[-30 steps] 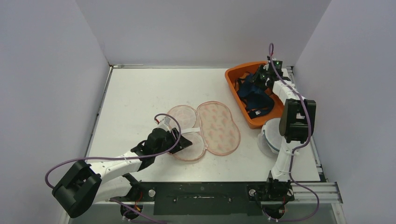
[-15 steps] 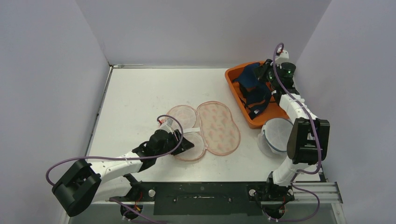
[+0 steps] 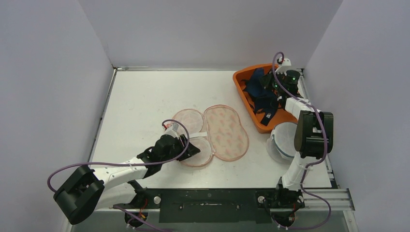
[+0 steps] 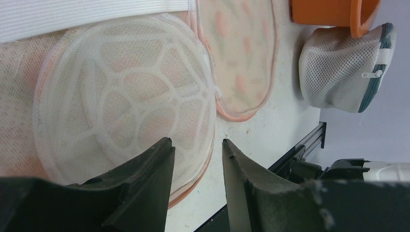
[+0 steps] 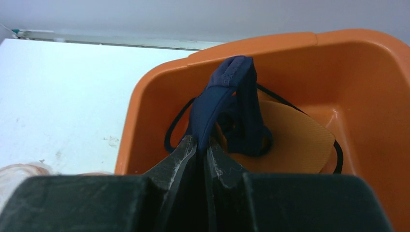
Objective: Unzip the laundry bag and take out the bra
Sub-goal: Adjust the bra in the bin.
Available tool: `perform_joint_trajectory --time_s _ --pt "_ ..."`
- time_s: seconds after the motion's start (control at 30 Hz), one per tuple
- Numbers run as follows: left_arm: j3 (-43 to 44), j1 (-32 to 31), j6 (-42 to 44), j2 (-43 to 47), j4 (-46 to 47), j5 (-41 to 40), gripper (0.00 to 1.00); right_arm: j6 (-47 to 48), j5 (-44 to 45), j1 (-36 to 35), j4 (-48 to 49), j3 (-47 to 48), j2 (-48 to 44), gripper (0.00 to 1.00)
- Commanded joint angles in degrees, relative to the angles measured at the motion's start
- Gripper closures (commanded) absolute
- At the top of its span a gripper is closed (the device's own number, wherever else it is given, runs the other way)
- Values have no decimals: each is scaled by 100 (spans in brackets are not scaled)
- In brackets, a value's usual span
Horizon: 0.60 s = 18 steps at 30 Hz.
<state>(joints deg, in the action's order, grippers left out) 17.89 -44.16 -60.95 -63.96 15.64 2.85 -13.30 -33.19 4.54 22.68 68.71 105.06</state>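
The bag lies on the bench just to the left of the orange tub. It is unzipped and spread flat, with its pink lid folded out toward the tub. So the unzipping looks done.

The navy bra is out of the bag and inside the tub, bunched toward the tub's far end. The right gripper sits over that end. In the right wrist view its jaws are closed tight on a fold of the bra, which rises above them with straps trailing onto the tub floor.

The left gripper is at the edge of the bag farthest from the tub. Its jaws stand partly apart over the mesh rim, and I see nothing pinched between them.

What seems left is small: let go of the bra and draw both arms back. A second white mesh bag sits against the tub's near end, zipped as far as I can tell.
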Motion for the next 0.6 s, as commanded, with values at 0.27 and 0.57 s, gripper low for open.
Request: perform_joint_trajectory --time_s 0.27,0.57 --pt "402 13 228 -464 74 -34 61 209 767 54 640 282 235 44" --pt "156 -58 57 -327 380 90 60 -476 512 585 479 -416 -653 17"
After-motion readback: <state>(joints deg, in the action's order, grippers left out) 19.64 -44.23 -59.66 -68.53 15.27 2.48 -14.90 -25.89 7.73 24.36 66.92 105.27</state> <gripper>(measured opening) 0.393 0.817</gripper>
